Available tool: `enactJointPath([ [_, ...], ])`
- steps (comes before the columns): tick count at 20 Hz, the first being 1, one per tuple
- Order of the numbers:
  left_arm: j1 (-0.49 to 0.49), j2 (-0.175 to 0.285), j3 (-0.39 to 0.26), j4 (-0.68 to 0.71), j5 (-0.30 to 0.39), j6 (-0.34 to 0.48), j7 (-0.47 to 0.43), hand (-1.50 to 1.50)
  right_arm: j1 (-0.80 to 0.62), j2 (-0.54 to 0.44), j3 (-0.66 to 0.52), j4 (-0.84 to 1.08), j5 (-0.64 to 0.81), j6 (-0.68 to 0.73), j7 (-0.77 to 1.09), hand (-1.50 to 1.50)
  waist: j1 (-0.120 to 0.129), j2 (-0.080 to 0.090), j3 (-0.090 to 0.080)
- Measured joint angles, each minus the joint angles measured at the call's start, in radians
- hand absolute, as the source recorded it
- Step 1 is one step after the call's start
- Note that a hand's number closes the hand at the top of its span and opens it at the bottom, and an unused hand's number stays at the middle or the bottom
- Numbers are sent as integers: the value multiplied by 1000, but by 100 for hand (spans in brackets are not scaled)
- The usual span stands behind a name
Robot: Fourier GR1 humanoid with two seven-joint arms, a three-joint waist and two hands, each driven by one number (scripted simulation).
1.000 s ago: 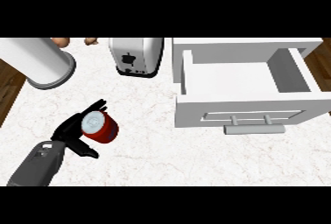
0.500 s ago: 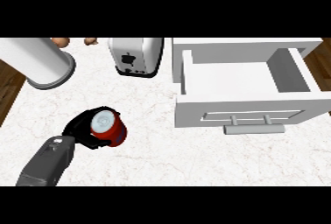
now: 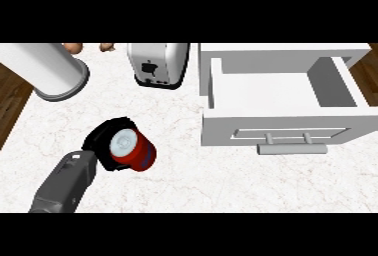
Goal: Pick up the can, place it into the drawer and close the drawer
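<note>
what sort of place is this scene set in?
Most likely a kitchen counter. A white marbled countertop carries a toaster at the back, with an open white drawer to its right. The left hand is curled round a red can.

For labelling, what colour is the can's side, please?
The silver-topped cylindrical can is red; head view.

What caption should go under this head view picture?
Left robot hand curled round a red can, with the white drawer open to its right.
</note>
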Motion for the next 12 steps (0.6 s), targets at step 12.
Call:
enactJointPath([
  [12,59,-150,153,-236,192,442,-25,150,33,7,-36,-3,-20,2,-15,-150,28,-12,3],
])
